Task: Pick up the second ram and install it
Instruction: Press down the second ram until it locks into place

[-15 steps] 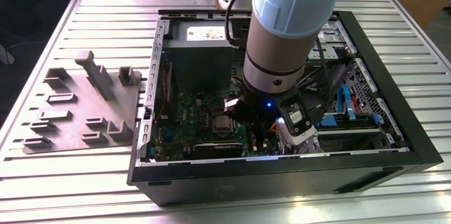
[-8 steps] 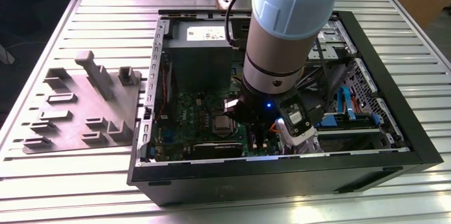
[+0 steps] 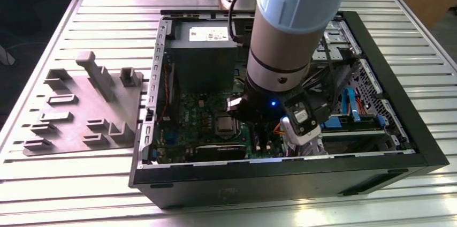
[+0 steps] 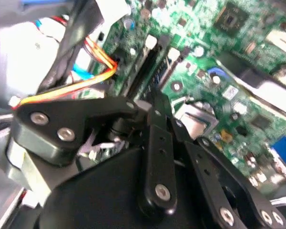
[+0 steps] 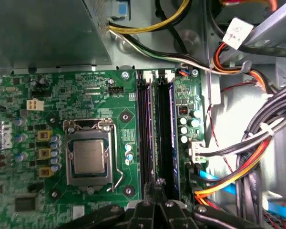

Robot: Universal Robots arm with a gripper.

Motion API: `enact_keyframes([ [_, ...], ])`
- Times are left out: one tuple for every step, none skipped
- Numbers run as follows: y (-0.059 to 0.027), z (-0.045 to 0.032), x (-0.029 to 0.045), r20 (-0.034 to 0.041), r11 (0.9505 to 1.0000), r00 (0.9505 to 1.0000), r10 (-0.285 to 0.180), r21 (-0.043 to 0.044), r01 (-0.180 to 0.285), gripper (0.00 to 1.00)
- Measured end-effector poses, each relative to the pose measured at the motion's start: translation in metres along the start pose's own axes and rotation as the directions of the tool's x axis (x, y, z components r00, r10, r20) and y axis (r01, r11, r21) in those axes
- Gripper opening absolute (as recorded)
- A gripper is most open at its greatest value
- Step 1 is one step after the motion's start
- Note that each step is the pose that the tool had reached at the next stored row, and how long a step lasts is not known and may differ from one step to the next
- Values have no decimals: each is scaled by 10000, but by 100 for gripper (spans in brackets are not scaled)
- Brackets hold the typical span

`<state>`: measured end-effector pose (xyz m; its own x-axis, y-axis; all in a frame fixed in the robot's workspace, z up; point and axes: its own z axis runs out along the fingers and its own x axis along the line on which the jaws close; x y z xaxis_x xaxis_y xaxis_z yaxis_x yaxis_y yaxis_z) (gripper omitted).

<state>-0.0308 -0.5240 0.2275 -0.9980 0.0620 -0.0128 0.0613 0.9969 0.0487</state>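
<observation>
— Just ahead of the fingertips, item one?
— Second ram (image 5: 170,119): one stick, seen edge-on in the first wrist view, standing in the black slot rail (image 5: 163,143) on the motherboard (image 5: 62,95). A second rail runs alongside it, a narrow strip of green board between them.
— Item two, the tool?
— Gripper (image 5: 156,188): fingers drawn together, nothing visible between them, tips poised over the near end of the rails. Whether they touch the stick, I cannot tell.
— To the sides of it?
— One side: processor socket (image 5: 88,155), lever down. Other side: bundled cables (image 5: 257,157), orange, yellow, black.
— Farther out?
— Beyond the rails' far end: grey power supply (image 5: 47,28). Enclosing everything: open computer case (image 3: 400,130). Outside it: grey fixture tray (image 3: 78,109) on the slatted table (image 3: 214,205).
</observation>
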Motion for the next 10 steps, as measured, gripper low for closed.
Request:
enact_keyframes([
  [1, -43, -1, 0, 10000, 10000, -1, 4, 1, 10],
  [3, -83, -1, 0, 10000, 10000, 0, 3, 0, 10],
  [5, -119, -2, 0, 10000, 10000, -1, 5, 1, 10],
  [6, -133, -2, -1, 10000, 10000, -1, 7, 1, 10],
  [6, -132, -2, 0, 10000, 10000, -1, 4, 1, 10],
  [6, -132, -2, 0, 10000, 10000, -1, 4, 1, 10],
  [6, -132, -2, 0, 10000, 10000, -1, 5, 1, 10],
  [6, -133, -2, 0, 10000, 10000, -1, 4, 1, 10],
  [9, -133, -2, 0, 10000, 10000, -2, 6, 2, 10],
  [18, -133, -1, -1, 10000, 10000, -2, 7, 2, 10],
])
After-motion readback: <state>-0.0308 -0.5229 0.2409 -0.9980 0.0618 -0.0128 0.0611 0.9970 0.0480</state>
